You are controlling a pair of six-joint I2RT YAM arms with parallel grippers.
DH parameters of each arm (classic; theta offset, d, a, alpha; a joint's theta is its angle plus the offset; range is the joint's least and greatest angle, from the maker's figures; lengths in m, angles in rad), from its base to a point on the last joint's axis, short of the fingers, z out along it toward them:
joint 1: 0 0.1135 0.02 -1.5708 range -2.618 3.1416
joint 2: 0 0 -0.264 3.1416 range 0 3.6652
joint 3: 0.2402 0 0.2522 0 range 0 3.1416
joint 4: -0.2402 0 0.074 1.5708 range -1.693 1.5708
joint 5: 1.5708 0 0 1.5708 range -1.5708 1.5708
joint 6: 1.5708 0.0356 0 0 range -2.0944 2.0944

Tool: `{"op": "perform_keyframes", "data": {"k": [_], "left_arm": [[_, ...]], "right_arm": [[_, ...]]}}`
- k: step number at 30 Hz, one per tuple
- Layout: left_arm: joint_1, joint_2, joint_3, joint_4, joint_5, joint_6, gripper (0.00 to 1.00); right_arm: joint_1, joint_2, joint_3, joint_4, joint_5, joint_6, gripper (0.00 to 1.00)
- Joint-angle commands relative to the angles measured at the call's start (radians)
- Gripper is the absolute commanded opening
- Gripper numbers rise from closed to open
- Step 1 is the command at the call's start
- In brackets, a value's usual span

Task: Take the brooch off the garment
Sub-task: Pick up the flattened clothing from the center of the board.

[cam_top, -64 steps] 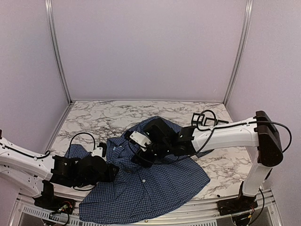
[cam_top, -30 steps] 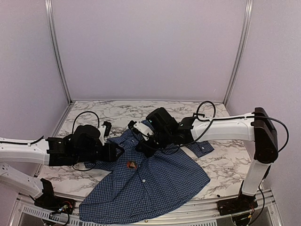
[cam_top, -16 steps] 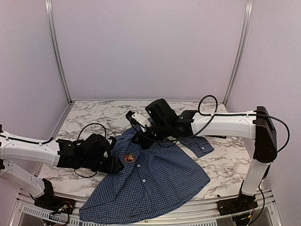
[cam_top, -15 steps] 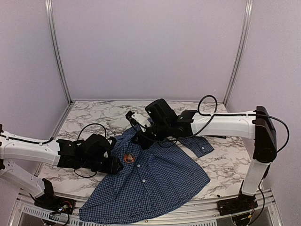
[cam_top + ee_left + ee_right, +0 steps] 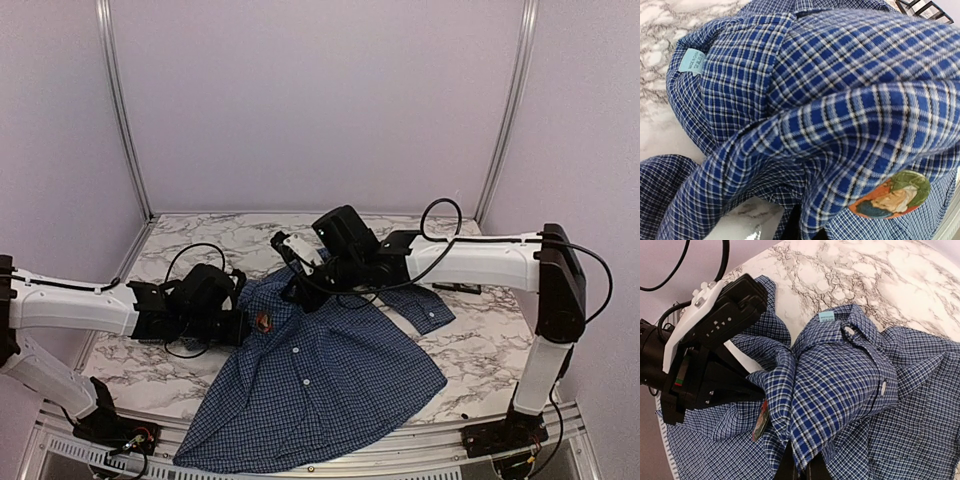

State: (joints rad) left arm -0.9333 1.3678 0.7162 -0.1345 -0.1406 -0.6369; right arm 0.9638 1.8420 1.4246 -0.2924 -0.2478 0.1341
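At nine o'clock of the brooch, pinned on the garment, the left gripper is clenched on a cloth fold. At one o'clock the right gripper pinches a raised fold. Neither holds the brooch, so pulling apart might tear the weave at the pin. Veined marble table, plain lilac walls.

A dark blue, white-checked cotton shirt bears a round orange-and-green brooch on a white, black-veined marble tabletop.
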Motion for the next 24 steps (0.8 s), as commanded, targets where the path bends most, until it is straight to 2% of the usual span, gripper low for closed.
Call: {"op": "perform_keyframes", "data": {"k": [1,7,9,14,24], "left_arm": [[0.072,0.027,0.044,0.084,-0.023,0.150,0.00],[0.135,0.067,0.076,0.152,0.066,0.184,0.00],[0.136,0.064,0.091,0.138,0.100,0.164,0.05],[0.136,-0.021,0.060,0.047,0.133,0.064,0.17],[0.135,-0.216,-0.036,-0.056,0.205,-0.163,0.19]], "right_arm": [[-0.021,0.019,0.040,0.016,-0.100,0.036,0.00],[-0.066,0.056,0.018,0.146,-0.284,0.185,0.00],[-0.069,0.077,0.031,0.171,-0.302,0.222,0.00],[-0.068,0.098,0.044,0.235,-0.339,0.293,0.00],[-0.069,0.120,0.063,0.281,-0.374,0.345,0.00]]}}
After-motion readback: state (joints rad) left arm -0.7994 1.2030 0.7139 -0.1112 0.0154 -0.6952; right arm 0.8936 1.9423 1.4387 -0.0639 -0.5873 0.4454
